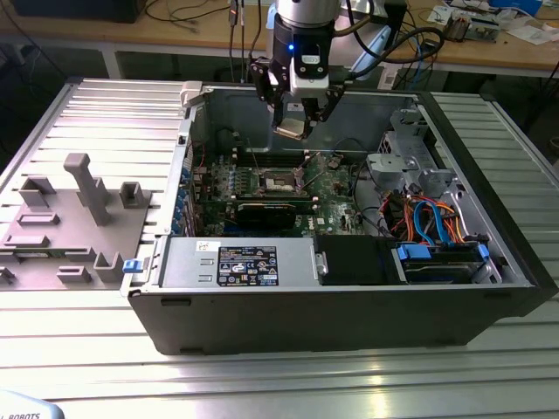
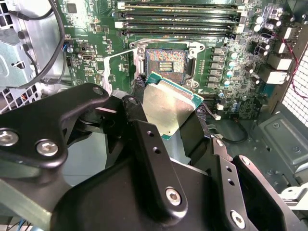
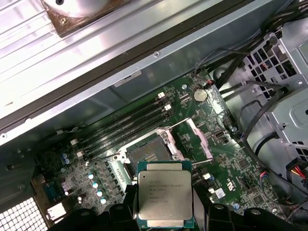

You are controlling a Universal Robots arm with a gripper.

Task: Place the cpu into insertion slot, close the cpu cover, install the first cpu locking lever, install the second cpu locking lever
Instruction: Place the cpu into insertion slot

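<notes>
Gripper [image 1: 300, 120] clamped on the cpu [image 3: 164, 196], held in the air above the open insertion slot [image 2: 166, 60], not seated; risk: chip looks rotated against the slot's outline, so a skewed descent could jam a corner in the slot and damage both.

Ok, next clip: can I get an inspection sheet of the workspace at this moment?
Surface: slotted metal table, open computer case on it.
Job's things: cpu held over the case, not seated; insertion slot empty; cpu cover swung open beside it.
Clutter: grey fixture blocks at the exterior view's left.
Grippers: gripper shut on the cpu.
Cables: blue and orange cables inside the case.
Surroundings: wooden bench behind.
</notes>
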